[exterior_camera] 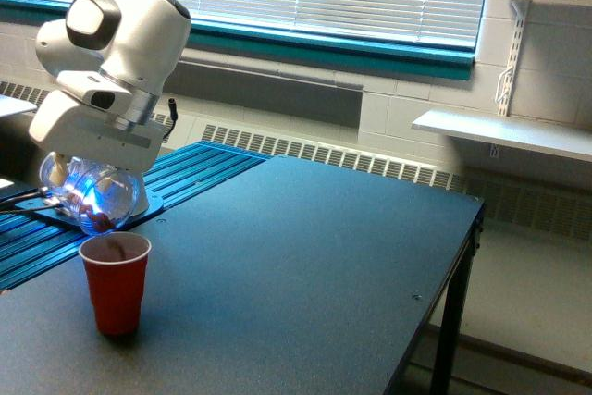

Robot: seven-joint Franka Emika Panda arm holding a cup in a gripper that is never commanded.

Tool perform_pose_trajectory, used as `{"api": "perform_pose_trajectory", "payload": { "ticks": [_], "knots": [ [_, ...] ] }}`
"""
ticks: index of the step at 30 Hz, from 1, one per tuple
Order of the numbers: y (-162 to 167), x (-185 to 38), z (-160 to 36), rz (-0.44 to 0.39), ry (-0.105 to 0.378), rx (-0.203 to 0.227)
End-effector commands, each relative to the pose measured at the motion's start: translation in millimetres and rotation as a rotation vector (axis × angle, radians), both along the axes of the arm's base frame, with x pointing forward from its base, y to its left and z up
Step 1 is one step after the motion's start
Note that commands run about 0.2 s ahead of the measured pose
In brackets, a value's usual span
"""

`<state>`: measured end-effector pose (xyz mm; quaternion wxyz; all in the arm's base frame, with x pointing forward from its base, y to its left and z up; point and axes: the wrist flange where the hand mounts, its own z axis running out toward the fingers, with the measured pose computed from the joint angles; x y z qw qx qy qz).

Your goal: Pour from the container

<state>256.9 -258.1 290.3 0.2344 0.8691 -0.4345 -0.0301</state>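
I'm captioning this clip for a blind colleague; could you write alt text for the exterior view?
A white robot arm's gripper holds a clear rounded container, tipped, just above an upright red cup standing on a dark table. A little brown material remains at the container's low edge; behind are window blinds and a wall shelf.

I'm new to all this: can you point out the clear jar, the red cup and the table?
clear jar (pixel 95 196), exterior view, its rounded belly.
red cup (pixel 117 293), exterior view, its side wall.
table (pixel 305 265), exterior view, bare dark top.

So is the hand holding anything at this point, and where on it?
Yes: the hand holds the clear jar, tilted over the red cup. It grips the jar's upper side; the exact contact is hidden under the hand.
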Motion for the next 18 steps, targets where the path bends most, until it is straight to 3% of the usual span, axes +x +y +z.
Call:
{"api": "perform_pose_trajectory", "payload": {
  "ticks": [1, 18],
  "knots": [
    [1.7, 4.6, 1.8, 0.048, 0.027, 0.007],
    [4.8, 4.5, 0.9, 0.053, 0.005, 0.036]
  ]
}}
